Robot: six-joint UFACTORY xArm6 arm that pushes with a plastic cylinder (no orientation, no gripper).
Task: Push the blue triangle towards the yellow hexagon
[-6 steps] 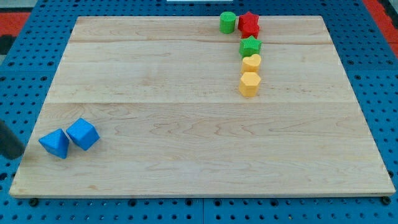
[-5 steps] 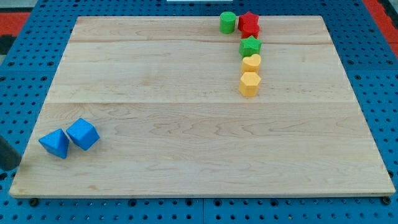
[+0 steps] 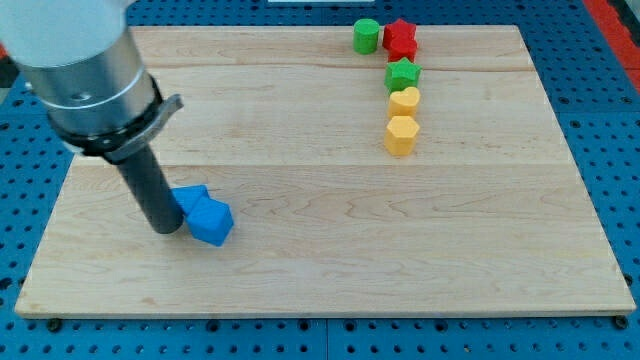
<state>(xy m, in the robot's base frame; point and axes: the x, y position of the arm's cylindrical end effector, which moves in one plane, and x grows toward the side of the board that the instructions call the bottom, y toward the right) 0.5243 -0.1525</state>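
My tip rests on the wooden board at the view's lower left, right against the left side of two blue blocks. The nearer blue block sits just right of the tip, and the other blue block touches it from behind. I cannot tell which of them is the triangle from here. The yellow hexagon stands far off towards the view's upper right, apart from the blue blocks.
A column of blocks runs up from the hexagon: a yellow block, a green star, a red star and a green cylinder. The arm's large grey body covers the board's upper left.
The arm has swung in from the view's left edge. Both blue blocks have been pushed to the right, and they have turned while staying in contact.
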